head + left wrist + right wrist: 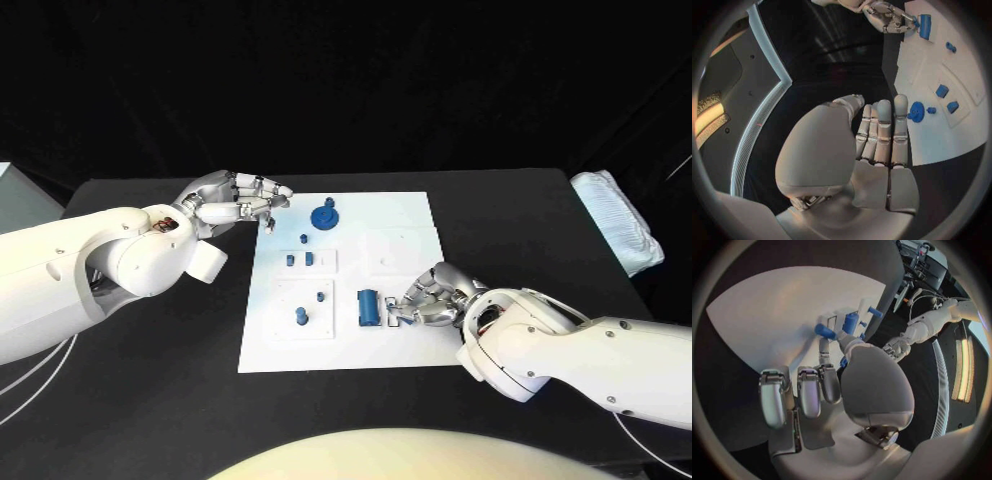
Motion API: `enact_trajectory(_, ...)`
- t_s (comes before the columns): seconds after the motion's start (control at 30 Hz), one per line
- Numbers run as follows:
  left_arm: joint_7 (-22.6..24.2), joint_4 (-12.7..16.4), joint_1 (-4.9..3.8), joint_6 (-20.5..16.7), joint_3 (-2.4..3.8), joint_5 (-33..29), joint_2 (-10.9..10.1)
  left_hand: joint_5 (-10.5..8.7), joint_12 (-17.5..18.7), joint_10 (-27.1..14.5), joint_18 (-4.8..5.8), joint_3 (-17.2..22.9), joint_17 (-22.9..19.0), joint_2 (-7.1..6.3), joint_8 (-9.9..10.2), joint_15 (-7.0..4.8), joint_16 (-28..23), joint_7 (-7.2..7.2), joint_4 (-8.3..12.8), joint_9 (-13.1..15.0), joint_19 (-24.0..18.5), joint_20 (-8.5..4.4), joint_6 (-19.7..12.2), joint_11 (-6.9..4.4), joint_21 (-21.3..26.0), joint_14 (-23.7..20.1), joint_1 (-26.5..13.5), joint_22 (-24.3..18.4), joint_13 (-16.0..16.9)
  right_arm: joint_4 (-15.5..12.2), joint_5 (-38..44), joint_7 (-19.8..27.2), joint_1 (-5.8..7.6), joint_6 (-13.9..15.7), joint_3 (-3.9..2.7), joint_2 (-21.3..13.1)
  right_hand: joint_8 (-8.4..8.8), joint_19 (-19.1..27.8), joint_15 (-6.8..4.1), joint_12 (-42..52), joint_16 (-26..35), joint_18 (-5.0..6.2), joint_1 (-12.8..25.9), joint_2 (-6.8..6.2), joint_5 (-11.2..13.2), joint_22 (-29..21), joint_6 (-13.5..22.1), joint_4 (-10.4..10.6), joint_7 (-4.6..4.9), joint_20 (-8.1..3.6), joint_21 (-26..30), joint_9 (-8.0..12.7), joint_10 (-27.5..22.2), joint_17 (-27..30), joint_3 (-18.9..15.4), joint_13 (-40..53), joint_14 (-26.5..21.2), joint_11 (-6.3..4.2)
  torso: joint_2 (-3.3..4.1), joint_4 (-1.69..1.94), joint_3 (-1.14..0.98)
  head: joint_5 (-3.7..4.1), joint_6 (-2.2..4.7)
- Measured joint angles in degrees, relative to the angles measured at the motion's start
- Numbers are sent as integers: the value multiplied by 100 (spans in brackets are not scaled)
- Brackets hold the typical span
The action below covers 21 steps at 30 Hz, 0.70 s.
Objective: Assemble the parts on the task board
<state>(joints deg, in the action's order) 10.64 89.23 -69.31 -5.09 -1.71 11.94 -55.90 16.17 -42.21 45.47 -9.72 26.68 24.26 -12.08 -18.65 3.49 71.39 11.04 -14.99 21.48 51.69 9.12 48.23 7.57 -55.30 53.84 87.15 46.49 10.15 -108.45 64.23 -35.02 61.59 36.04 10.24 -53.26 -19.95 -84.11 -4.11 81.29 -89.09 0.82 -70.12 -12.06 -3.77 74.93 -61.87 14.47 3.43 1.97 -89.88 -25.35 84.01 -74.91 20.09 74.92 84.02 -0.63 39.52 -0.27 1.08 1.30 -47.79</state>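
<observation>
The right silver hand [430,298] hovers, fingers curled, beside a blue cylindrical part [369,307] on the flat white task board [397,215]; its grasp is unclear. Farther, the left silver hand [234,203] hovers released near a round blue gear [326,215] above the black bench [144,330].

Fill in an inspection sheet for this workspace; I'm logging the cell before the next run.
Surface: black table, white board in the middle.
Job's things: blue gear at the board's far edge; blue cylinder beside the right hand; small blue parts between.
Clutter: white bundle at the table's right edge.
Hands: left hand at the board's far left corner, holding nothing; right hand above the board, grip unclear.
Cables: white cable under the left arm.
Surroundings: dark backdrop.
</observation>
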Motion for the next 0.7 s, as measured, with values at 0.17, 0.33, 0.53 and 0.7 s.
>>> enact_trajectory(0.17,-7,4,0,6,0,1,-3,0,0,0,0,5,5,0,0,0,0,0,5,0,0,0,0,0,0,0,0,0,0,54,-143,-3,0,44,-1,21,0,0,0,0,0,0,30,28,0,0,0,16,0,0,0,0,0,0,-16,0,0,0,-3,-2,1,-6,-8)
enact_trajectory(0.33,-14,4,0,9,0,2,-9,0,0,0,0,5,4,0,0,0,0,0,5,5,0,0,0,0,0,0,0,0,0,87,-218,-20,-1,37,-1,58,0,0,0,0,0,0,53,6,0,-1,0,16,0,0,0,-2,0,0,-16,0,0,0,-4,-10,0,-12,-9)
enact_trajectory(0.53,-25,4,0,18,0,6,-8,0,0,0,0,5,4,0,0,0,0,0,5,5,0,0,0,0,0,0,0,0,-1,110,-248,-38,-2,-43,-1,116,0,0,0,0,0,0,52,6,0,-1,0,6,0,0,0,-9,0,0,-27,0,0,0,-5,-10,-2,-5,-8)
enact_trajectory(0.7,-35,5,0,25,0,11,-15,0,0,0,0,5,4,0,1,0,0,0,5,5,0,0,0,0,0,0,0,0,-1,122,-170,-50,-16,-131,0,117,0,0,0,0,0,0,5,-41,0,-1,18,-75,18,0,0,-18,0,0,-70,0,0,0,-5,-9,-5,-7,-1)
